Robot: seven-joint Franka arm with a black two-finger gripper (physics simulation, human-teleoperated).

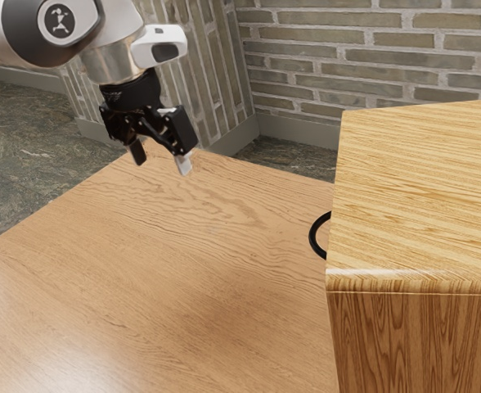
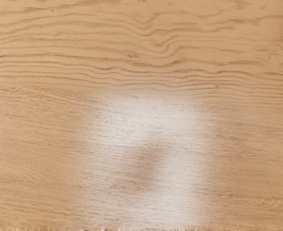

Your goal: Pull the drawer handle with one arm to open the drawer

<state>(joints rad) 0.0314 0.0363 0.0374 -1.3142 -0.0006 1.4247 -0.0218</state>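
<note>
Brick wall (image 1: 371, 49) behind; claw (image 1: 160, 157), spread apart, hangs above table (image 1: 142, 270), well apart from drawer handle (image 1: 315, 235).

Bright, even light. The counter (image 1: 142, 270) carries a pale sheen at eight o'clock in the exterior view — the wrist view holds a central white glare, soft shadow within.

The black two-finger gripper (image 1: 160, 160) hangs spread above the wooden table (image 1: 142, 286). Well apart, a black curved handle (image 1: 316, 236) juts from a wooden cabinet (image 1: 420, 196).
</note>
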